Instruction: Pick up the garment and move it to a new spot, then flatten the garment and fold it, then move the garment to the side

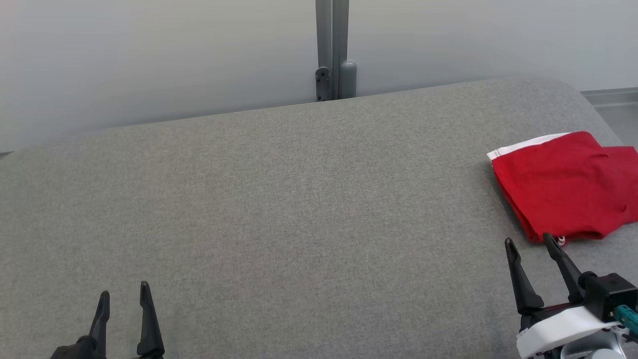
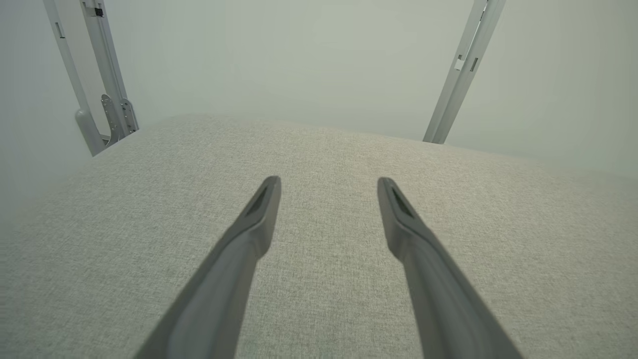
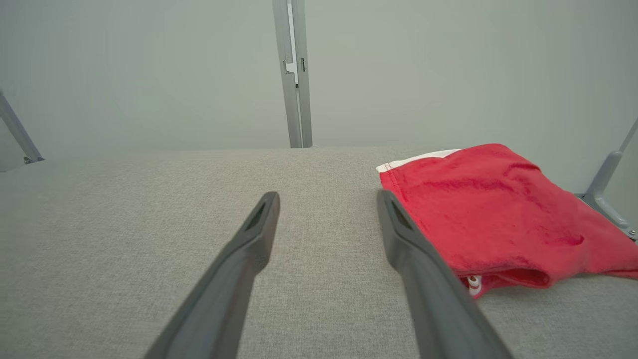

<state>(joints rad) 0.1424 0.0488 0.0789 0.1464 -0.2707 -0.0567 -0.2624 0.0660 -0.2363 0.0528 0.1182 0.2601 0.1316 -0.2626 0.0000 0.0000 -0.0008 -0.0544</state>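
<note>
Clearly, the right arm is the nearer one. The red cloth garment with a white band on its far edge lies in a flat, folded-looking bundle at the right side of the grey fabric-covered worktop. The right gripper is just before its near edge, fingers apart and holding nothing. Whether the outer fingertip touches the cloth, I cannot tell. In the right wrist view the garment lies ahead and to the right of the fingers, and its longer side seems to run across them toward the right. The left gripper is well apart from it, over bare worktop, with fingers also apart and empty.
</note>
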